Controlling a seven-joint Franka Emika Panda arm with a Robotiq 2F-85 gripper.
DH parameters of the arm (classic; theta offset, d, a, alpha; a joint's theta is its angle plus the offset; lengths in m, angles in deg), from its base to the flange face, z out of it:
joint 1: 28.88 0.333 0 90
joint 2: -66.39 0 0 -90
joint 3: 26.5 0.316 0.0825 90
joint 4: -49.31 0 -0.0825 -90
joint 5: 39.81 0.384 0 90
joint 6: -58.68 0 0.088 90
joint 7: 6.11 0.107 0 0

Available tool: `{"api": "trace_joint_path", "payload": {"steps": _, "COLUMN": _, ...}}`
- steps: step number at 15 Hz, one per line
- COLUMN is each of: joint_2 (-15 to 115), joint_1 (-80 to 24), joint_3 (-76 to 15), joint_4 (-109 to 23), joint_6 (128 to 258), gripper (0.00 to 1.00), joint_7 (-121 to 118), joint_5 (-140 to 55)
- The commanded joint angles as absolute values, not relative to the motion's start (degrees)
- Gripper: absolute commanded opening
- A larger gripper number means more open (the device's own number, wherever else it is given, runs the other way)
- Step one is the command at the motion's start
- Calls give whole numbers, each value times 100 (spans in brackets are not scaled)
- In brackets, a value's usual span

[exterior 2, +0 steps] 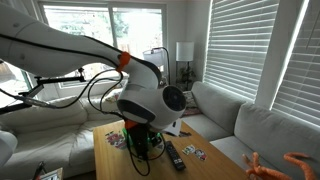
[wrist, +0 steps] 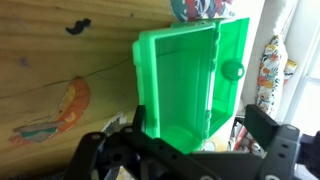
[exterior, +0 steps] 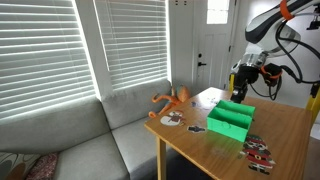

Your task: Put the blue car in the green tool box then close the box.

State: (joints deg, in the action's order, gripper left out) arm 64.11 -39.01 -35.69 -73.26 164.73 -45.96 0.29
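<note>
The green tool box (wrist: pixel 180 70) lies open on the wooden table (wrist: pixel 60 70), its lid folded out to one side, and its inside looks empty. It also shows in both exterior views (exterior: pixel 230 120) (exterior 2: pixel 141 141), mostly behind the arm in the latter. My gripper (wrist: pixel 200 140) hangs just above the box with its black fingers spread wide and nothing between them. In an exterior view the gripper (exterior: pixel 243 88) is over the box's far end. I cannot make out the blue car in any view.
An orange toy (exterior: pixel 175 98) lies on the sofa beside the table. Picture cards (exterior: pixel 170 120) (exterior: pixel 258 150) are scattered round the box. A black remote (exterior 2: pixel 173 155) lies on the table. A grey sofa (exterior: pixel 90 140) stands beside the table edge.
</note>
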Motion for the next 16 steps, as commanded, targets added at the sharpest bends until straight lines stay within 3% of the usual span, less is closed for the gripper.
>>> {"api": "trace_joint_path", "payload": {"steps": 1, "joint_2": 6569, "joint_1": -3892, "joint_3": -3548, "joint_4": -7323, "joint_6": 16312, "gripper": 100, "joint_7": -4680, "joint_5": 181}}
{"api": "trace_joint_path", "payload": {"steps": 16, "joint_2": 6780, "joint_1": -3703, "joint_3": -3444, "joint_4": -7213, "joint_6": 16301, "gripper": 100, "joint_7": -4493, "joint_5": -98}}
